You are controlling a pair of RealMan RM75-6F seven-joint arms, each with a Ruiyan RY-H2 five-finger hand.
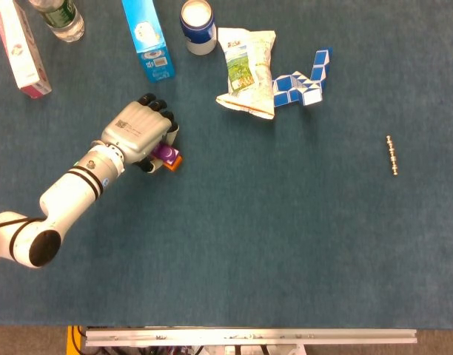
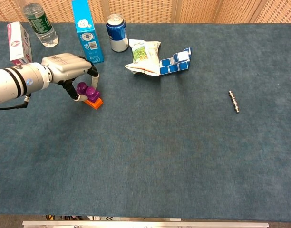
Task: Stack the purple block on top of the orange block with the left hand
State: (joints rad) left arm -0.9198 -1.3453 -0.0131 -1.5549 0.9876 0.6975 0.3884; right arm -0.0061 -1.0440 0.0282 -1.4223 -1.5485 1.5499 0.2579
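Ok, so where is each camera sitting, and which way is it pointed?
Head view: high above the table, looking almost straight down; it shows the left arm and left hand over the purple block and orange block.
Chest view: lower, looking forward across the table toward the back wall; the left hand reaches in from the left edge.
Shared: both show the blocks, blue carton, can and snack bag. Right hand in neither.
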